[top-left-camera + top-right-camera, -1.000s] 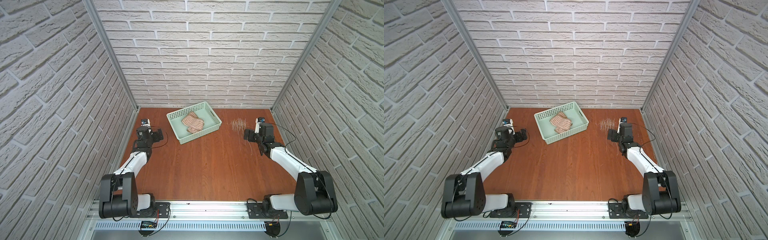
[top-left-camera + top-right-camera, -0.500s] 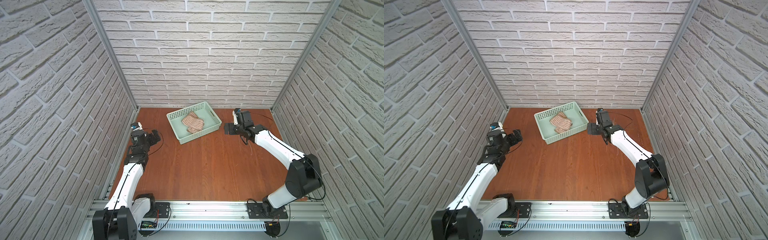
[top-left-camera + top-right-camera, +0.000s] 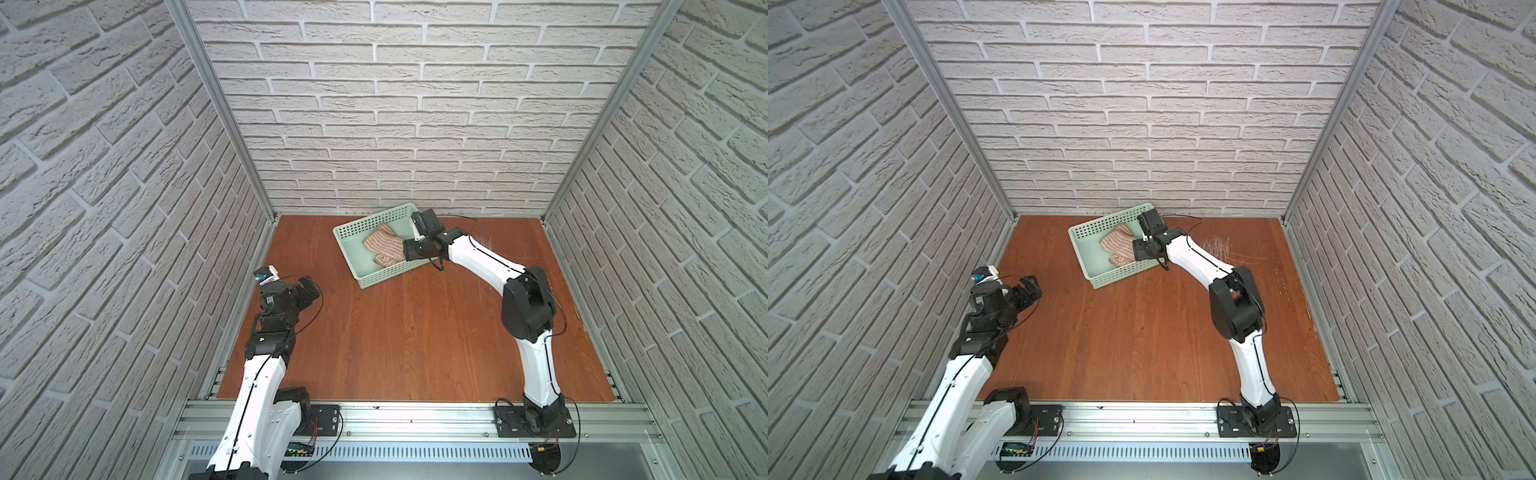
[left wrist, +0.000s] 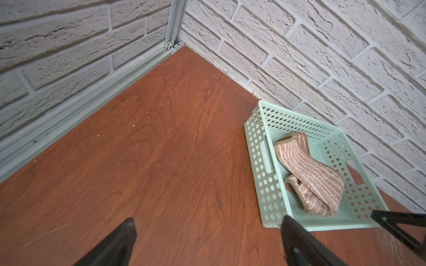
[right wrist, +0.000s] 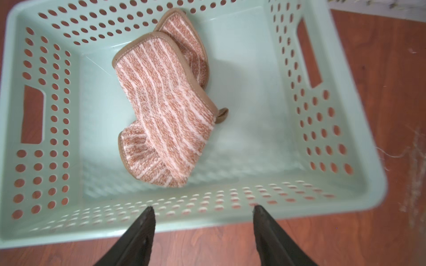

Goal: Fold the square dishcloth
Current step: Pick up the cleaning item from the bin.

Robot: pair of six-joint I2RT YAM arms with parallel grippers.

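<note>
The square dishcloth (image 5: 161, 115) lies crumpled inside the mint-green basket (image 5: 69, 230). My right end effector (image 5: 203, 207) hangs over its rim, jaws apart, empty; my left end effector (image 4: 207, 218) stands wide, well apart. I should clear the wall and pinch the cloth's bound edge.

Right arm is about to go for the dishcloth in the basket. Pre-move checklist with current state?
1. right pincer open and empty: ok.
2. right pincer above the dishcloth: not ok. Its tips hang at the basket wall, short of the cloth.
3. dishcloth flat enough to fold: not ok, it lies crumpled in the basket.
4. graspable edge exposed: ok, the edging and corner loop show.
5. left pincer open, empty and apart from the basket: ok.
6. room on the table in front of the basket to lay the cloth: ok.
</note>
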